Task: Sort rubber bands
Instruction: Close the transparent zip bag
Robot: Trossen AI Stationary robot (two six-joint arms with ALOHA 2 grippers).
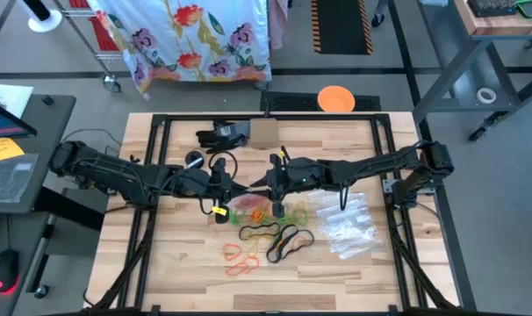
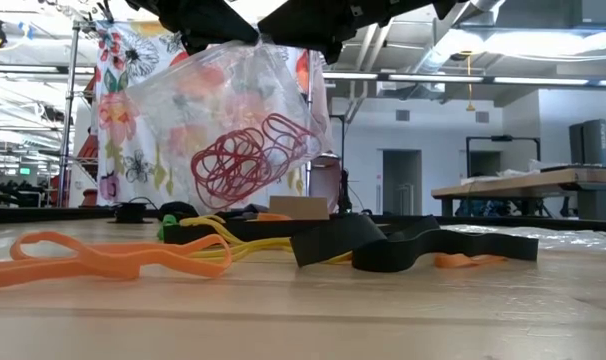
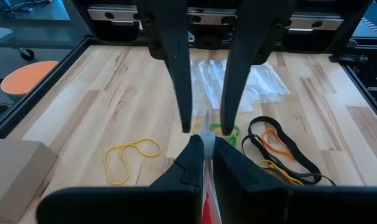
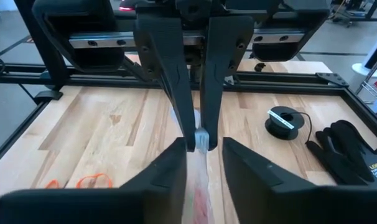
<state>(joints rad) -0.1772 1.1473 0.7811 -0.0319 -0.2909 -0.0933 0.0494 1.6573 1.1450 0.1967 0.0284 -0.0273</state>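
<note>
Two matte black jointed arms with black cables running alongside their links. Left claw (image 1: 220, 186) has long tapered black fingers (image 3: 195, 163) and a small yellow tag beside it. Right claw (image 1: 276, 186) has matching black fingers (image 4: 170, 168).

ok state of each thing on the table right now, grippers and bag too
left gripper: shut on the bag's top edge
right gripper: jaws parted, at the same edge, grip unclear
clear zip bag: lifted off the table, hanging
red rubber bands: bunched inside the hanging bag
orange rubber bands: loose, flat on the table
black rubber bands: loose, on the table
spare clear bags: lying flat
</note>
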